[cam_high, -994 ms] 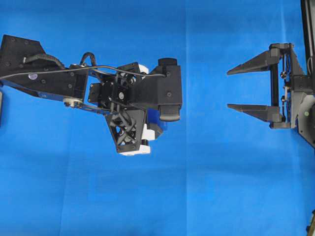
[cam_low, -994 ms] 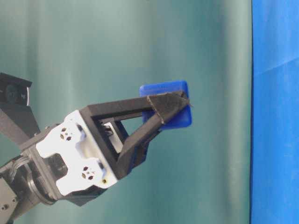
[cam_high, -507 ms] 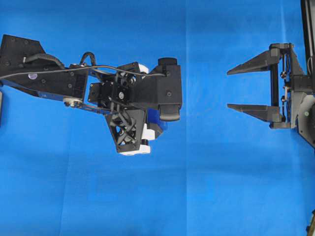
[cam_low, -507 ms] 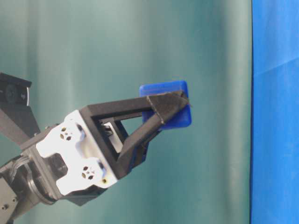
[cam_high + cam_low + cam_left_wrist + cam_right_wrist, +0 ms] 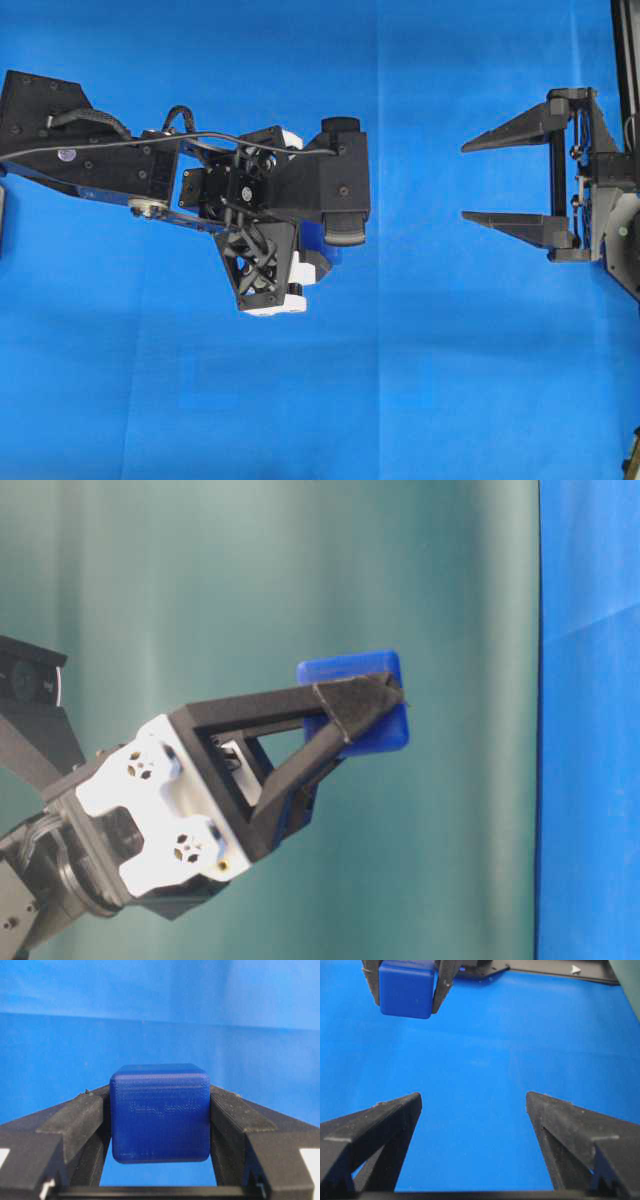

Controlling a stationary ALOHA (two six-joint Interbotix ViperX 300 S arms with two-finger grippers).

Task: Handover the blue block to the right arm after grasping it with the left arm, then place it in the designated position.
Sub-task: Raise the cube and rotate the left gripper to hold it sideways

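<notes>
Right, I've got the blue block (image 5: 159, 1112) pinched in left arm's fingers (image 5: 82, 1115), frame centre, raised for handover; right arm's fingers (image 5: 380, 1125) gape wide, empty, well apart at right edge.

**A:** What covers the worktop?

**B:** A bright blue cloth (image 5: 300, 400), spread from edge to edge. In the overhead view a faint vertical crease (image 5: 378, 400) runs down it, a little right of the middle.

**A:** And behind it?

**B:** From table level, a dull teal-green curtain (image 5: 250, 580) hangs in soft folds across most of the background. A blue panel (image 5: 590, 730) fills that view's right side.

**A:** Anything else?

**B:** A pale grey sliver (image 5: 2, 218) at the worktop's left edge. It is cut off, so I cannot tell what it is.
</notes>
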